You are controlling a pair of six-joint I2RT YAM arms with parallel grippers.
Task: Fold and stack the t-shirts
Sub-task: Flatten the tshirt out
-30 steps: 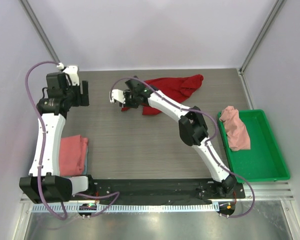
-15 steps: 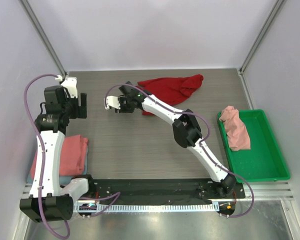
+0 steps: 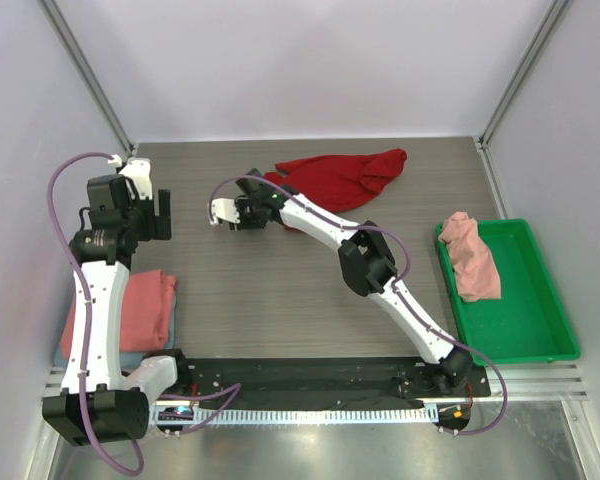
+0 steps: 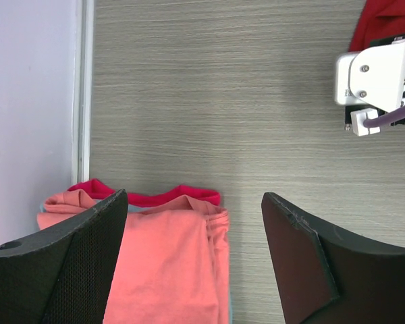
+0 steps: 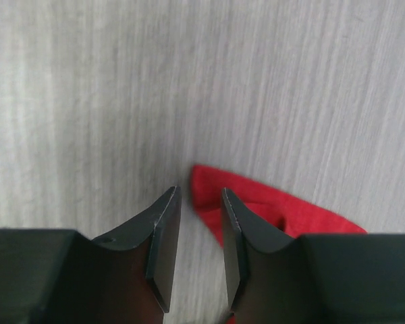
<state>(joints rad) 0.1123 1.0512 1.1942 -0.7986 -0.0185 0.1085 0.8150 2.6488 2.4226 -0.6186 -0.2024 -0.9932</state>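
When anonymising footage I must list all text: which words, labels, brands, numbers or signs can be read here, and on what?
None: no text can be read in any view.
Red t-shirt, folded salmon-pink t-shirts, salmon-pink t-shirt in the green tray: plain, no print or tag showing.
Arm bases: any lettering there is too small to tell.

The left gripper (image 4: pixel 192 199) holds its black fingers (image 4: pixel 310 270) wide apart above a grey wood-grain table (image 4: pixel 223 101); between them lies a folded salmon-pink t-shirt (image 4: pixel 165 263), a deep red edge (image 4: pixel 155 198) showing beyond it; top right, a white arm housing (image 4: pixel 378 71) overlaps red cloth (image 4: pixel 391 20).
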